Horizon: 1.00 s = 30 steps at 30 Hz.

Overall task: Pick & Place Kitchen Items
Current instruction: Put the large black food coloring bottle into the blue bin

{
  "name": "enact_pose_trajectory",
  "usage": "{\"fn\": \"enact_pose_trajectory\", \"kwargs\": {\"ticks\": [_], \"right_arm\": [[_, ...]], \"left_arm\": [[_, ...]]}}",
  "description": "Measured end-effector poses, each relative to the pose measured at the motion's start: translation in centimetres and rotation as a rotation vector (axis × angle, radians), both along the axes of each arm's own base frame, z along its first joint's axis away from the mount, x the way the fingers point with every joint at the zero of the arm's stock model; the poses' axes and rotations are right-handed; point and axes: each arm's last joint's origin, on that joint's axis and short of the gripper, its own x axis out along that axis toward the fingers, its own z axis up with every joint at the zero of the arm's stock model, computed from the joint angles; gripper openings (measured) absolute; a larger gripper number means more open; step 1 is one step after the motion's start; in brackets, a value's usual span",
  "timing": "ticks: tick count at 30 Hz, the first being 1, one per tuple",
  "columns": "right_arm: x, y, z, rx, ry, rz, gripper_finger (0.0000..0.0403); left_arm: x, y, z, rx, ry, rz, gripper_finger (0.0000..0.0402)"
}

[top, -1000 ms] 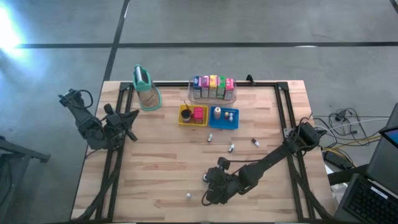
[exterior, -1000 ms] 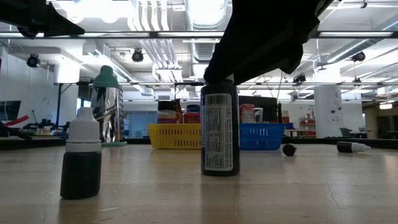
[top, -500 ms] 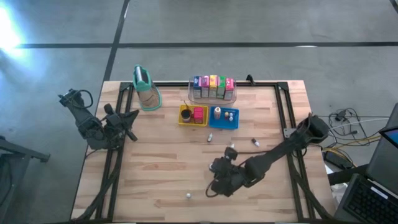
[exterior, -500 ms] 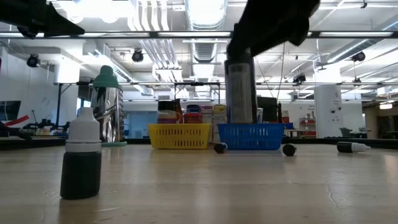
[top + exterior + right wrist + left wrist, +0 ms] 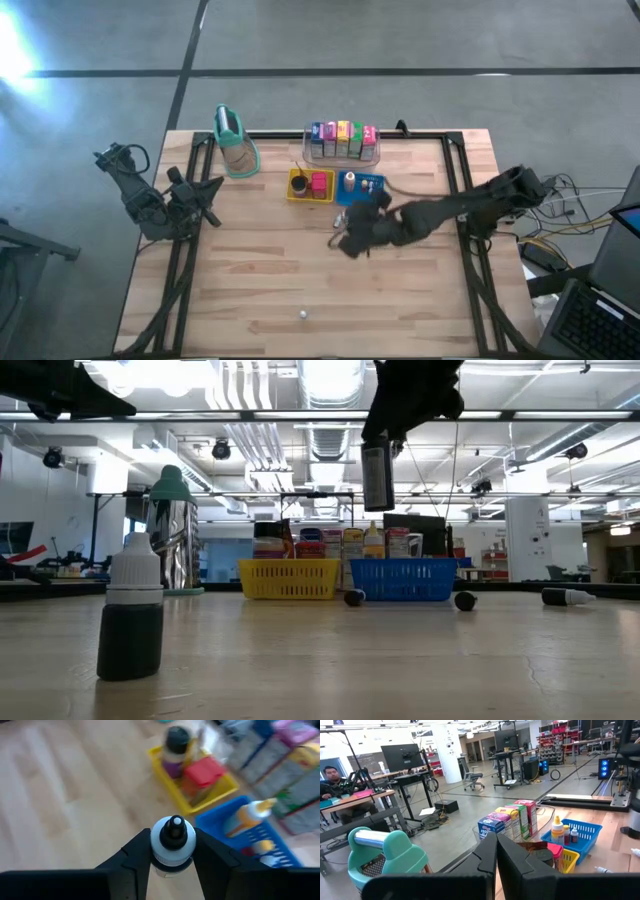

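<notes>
My right gripper (image 5: 346, 238) hangs high over the table's middle, just near of the blue tray (image 5: 372, 198), and is shut on a small dark bottle (image 5: 377, 476) with a white collar and black tip (image 5: 174, 833). Beside the blue tray, the yellow tray (image 5: 296, 193) holds a red block (image 5: 204, 772). Colourful cartons (image 5: 342, 136) stand in a clear bin behind them. A small white-capped bottle (image 5: 130, 620) stands upright at the near side. My left gripper (image 5: 496, 862) waits shut at the table's left edge (image 5: 205, 190). My right gripper pinches the bottle's upper part, just under its white collar (image 5: 172, 855), between the two fingers (image 5: 136, 854), one on each side. The fingers slant down from the table's right. The bottle hangs upright below them, its labelled body (image 5: 377, 485) well clear of the table.
A tall metal grater with a teal top (image 5: 234, 140) stands at the far left. Small dropper bottles (image 5: 567, 596) lie on the wood near the trays. An orange-capped bottle (image 5: 252, 813) stands in the blue tray.
My right gripper has risen and swung from the table's near middle toward the far edge and the trays, tipping further downward. The dark bottle, which stood on the table in its hold, is now lifted well clear and carried along, staying upright.
</notes>
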Motion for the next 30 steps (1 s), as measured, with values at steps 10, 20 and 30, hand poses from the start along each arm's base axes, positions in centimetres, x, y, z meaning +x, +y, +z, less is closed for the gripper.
{"fn": "enact_pose_trajectory", "kwargs": {"ticks": [10,20,30], "right_arm": [[-1.8,-5.7,-1.3,-0.020,-0.015,-0.122,0.0112],[-3.1,-8.6,-5.3,-0.014,-0.135,-0.164,0.0120],[-3.5,-9.4,-7.0,-0.012,-0.155,-0.178,0.0126]], "left_arm": [[0.0,0.0,0.0,0.000,0.000,0.000,0.0014],[0.0,0.0,0.0,0.000,0.000,0.000,0.0014],[0.0,0.0,0.0,0.000,0.000,0.000,0.0014]]}}
